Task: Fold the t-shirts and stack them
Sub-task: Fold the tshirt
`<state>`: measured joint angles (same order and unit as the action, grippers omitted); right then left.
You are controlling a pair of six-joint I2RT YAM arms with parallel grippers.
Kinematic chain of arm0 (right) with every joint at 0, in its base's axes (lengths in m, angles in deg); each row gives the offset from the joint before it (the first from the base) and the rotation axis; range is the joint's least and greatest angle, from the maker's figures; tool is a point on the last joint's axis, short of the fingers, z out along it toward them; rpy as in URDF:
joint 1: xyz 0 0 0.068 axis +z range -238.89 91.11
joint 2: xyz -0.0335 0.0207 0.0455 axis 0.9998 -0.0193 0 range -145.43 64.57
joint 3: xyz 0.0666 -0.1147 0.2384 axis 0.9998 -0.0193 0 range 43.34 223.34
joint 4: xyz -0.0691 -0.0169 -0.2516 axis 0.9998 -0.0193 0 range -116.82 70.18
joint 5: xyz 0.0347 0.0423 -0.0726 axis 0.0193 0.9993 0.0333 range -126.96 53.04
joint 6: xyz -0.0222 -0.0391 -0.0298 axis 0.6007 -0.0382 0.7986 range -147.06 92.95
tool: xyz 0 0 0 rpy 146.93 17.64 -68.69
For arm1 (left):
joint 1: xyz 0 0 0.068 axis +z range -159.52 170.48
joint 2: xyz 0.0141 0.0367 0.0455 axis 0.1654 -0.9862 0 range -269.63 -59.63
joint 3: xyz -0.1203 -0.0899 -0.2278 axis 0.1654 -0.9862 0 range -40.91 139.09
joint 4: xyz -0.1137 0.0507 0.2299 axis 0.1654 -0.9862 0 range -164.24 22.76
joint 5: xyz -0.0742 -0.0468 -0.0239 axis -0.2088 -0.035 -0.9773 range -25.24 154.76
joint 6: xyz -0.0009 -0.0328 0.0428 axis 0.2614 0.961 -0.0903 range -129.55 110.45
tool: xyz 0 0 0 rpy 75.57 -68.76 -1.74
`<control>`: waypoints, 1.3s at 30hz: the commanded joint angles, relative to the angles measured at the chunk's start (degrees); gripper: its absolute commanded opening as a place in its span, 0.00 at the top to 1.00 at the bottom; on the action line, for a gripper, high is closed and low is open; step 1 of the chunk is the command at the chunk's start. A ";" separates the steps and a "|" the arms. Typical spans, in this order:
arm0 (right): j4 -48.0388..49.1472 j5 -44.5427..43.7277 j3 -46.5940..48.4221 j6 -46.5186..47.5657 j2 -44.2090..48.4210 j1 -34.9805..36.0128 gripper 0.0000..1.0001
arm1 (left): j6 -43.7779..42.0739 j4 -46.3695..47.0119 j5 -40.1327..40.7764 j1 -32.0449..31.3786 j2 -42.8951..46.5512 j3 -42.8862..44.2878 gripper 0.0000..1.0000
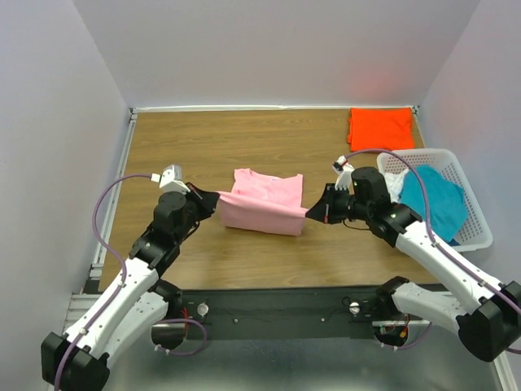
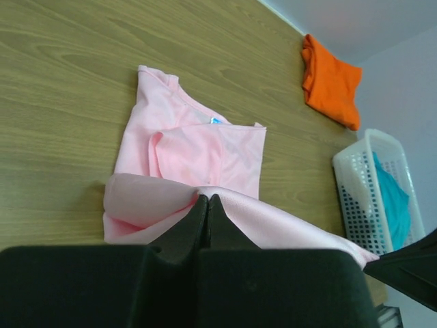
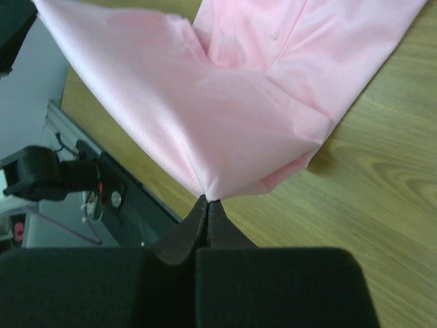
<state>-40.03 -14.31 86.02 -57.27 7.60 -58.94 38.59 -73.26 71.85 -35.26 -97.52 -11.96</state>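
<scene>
pink t-shirt [image 1: 262,200] | neck label [image 2: 216,121] blue, writing illegible | near edge held aloft

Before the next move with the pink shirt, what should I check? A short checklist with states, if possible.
1. Left gripper shut on pink t-shirt near edge: ok.
2. Right gripper shut on same edge: ok.
3. Edge taut between them: ok.
4. Both sleeves tucked in: cannot tell.
5. Orange t-shirt folded, apart from the pink one: ok.
6. Teal t-shirt out of basket: not ok.
</scene>
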 commanded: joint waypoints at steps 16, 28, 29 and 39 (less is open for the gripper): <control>-2.38 -18.26 12.25 0.25 -12.72 -0.07 0.99 | -5.16 5.23 11.80 1.30 -17.47 11.21 1.00; -1.86 -20.19 18.84 0.00 -24.58 -2.79 0.99 | -7.01 10.06 7.85 5.34 -34.60 18.06 1.00; -1.33 -20.45 19.46 -0.54 -25.64 -3.14 0.99 | -7.09 10.59 7.41 5.52 -35.58 18.51 1.00; 1.13 -20.37 27.63 0.33 -38.12 -6.04 0.99 | -9.47 12.00 3.02 7.63 -50.34 28.61 1.00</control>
<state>-39.20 -31.75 110.48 -57.45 -27.39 -63.20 31.36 -63.30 75.37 -29.11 -144.47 13.44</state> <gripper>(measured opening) 0.009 0.006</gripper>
